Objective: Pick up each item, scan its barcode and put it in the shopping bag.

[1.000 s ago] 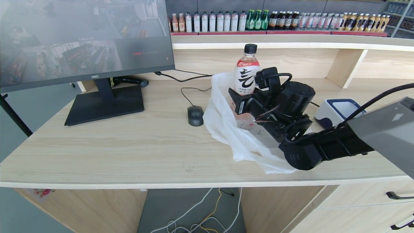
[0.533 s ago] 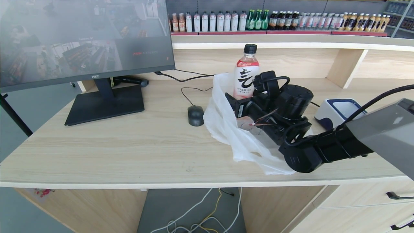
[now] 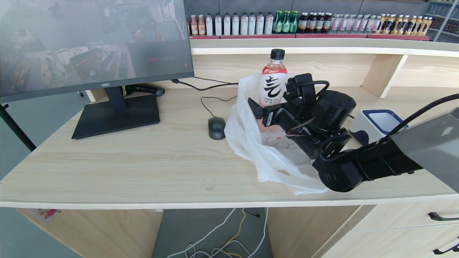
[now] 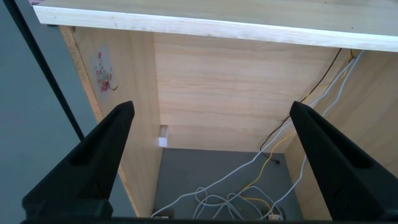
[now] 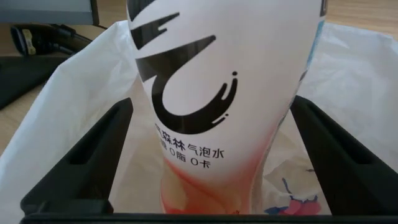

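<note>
A clear bottle [image 3: 273, 86] with a black cap and a white-and-pink label stands upright inside the white plastic shopping bag [image 3: 251, 143] on the wooden counter. My right gripper [image 3: 270, 107] is at the bottle's lower half, open, one finger on each side of it. In the right wrist view the bottle [image 5: 217, 93] stands between the spread black fingers [image 5: 93, 162], with the bag [image 5: 68, 93] behind and beneath it. My left gripper [image 4: 211, 162] hangs open and empty below the counter's edge, above cables on the floor.
A white-and-blue barcode scanner [image 3: 373, 123] sits right of the bag. A black mouse [image 3: 216, 127] lies left of the bag, and a monitor [image 3: 93, 43] stands at the back left. A raised wooden ledge [image 3: 322, 52] runs behind the counter.
The right gripper's near finger has shifted left, away from the bottle, while the wrist moved slightly right. The bottle stays upright in the bag, and the bag's edge has ruffled up a little.
</note>
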